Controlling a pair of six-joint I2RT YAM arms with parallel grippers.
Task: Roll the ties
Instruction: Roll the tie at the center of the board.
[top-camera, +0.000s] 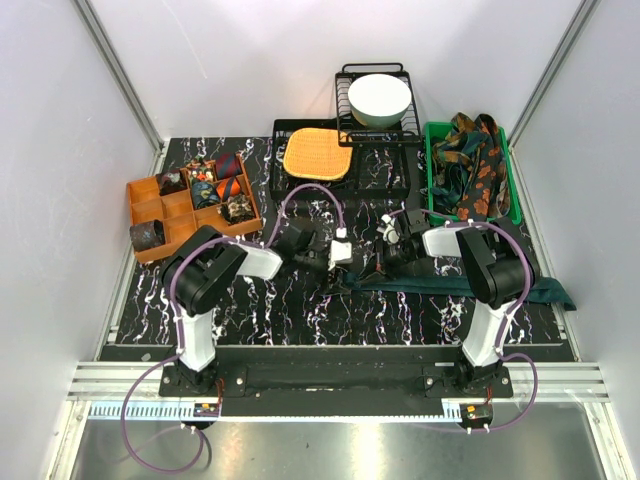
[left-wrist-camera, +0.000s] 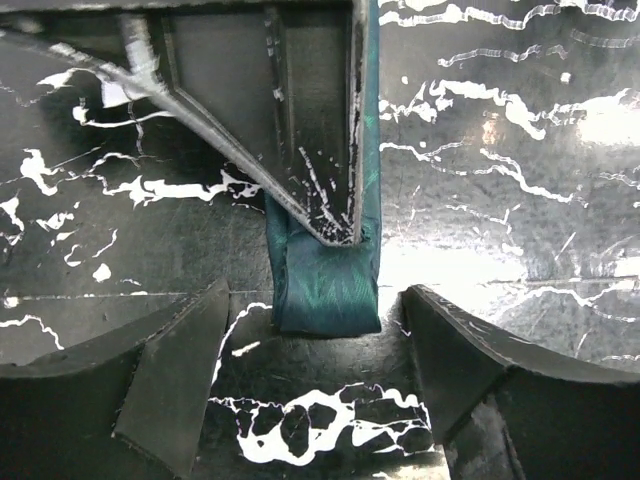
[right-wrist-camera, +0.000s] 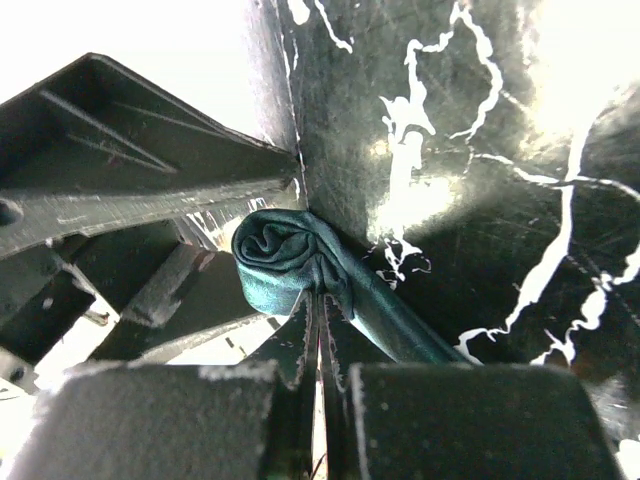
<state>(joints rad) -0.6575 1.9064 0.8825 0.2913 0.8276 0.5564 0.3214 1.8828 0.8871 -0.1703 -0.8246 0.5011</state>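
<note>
The black marbled table (top-camera: 300, 312) has an orange tray (top-camera: 150, 208) at its far left with small rolled ties (top-camera: 205, 185) tucked into its compartments, and a green bin (top-camera: 432, 165) at the far right heaped with loose patterned ones (top-camera: 475, 165). Across the right half of the table lies the teal tie (top-camera: 545, 292), flat, its long tail running out to the right edge and its other end brought to the middle, where both arms meet. The right gripper (right-wrist-camera: 320, 322) is pinched tight on that end, just behind a small coil (right-wrist-camera: 280, 260) that has a few turns in it and looks a bit loose and lopsided. The left gripper (left-wrist-camera: 320, 350) stands wide, a finger on either side of the coil and touching nothing. As I see it, the roll is only just begun, with most of the tie left to wind. To do it well, I'd say the left fingers should close squarely on the coil's flat sides before the right lets go, so the turns cannot spring open. Each new turn wants the edges lined up, or the roll will cone out sideways. A little tension along the tail would help it stay snug.
</note>
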